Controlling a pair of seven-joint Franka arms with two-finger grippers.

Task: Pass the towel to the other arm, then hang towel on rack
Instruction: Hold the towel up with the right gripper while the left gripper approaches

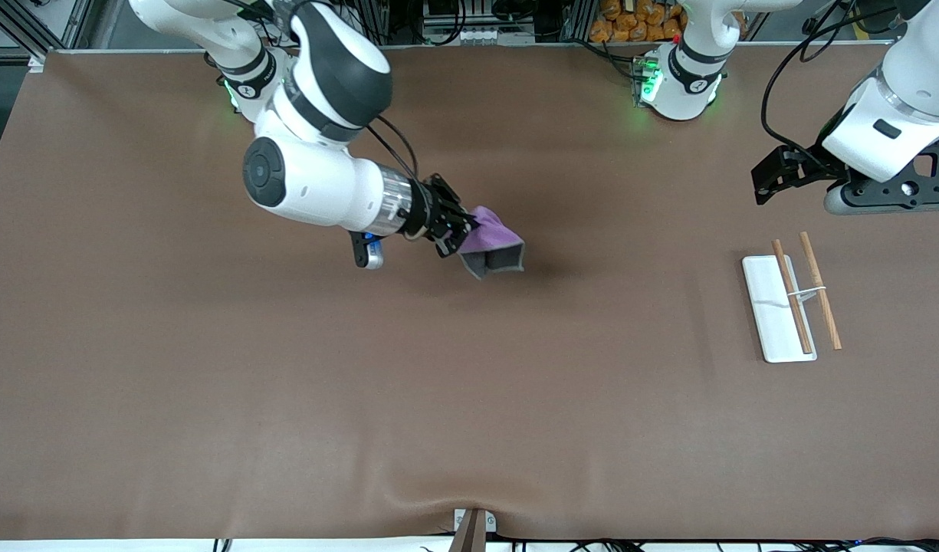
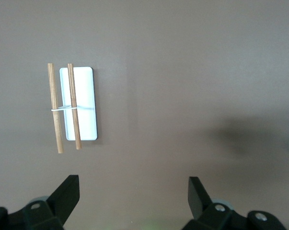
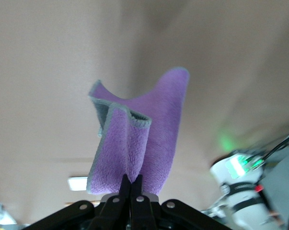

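The right gripper is clamped on the small soft purple cloth towel, apparently clear of the brown table mid-table. The white-tray rack with two wooden rods sits at three o'clock. The left gripper waits over it, fingers apart.

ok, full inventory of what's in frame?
towel: one, purple with grey reverse, hanging in the air from the right gripper, over the middle of the table
rack: one, white tray base with two brown rods and a white bracket, on the table toward the left arm's end
table: one, brown cover
right gripper: fingers shut on the towel
left gripper: fingers open, holding nothing, waiting in the air by the rack
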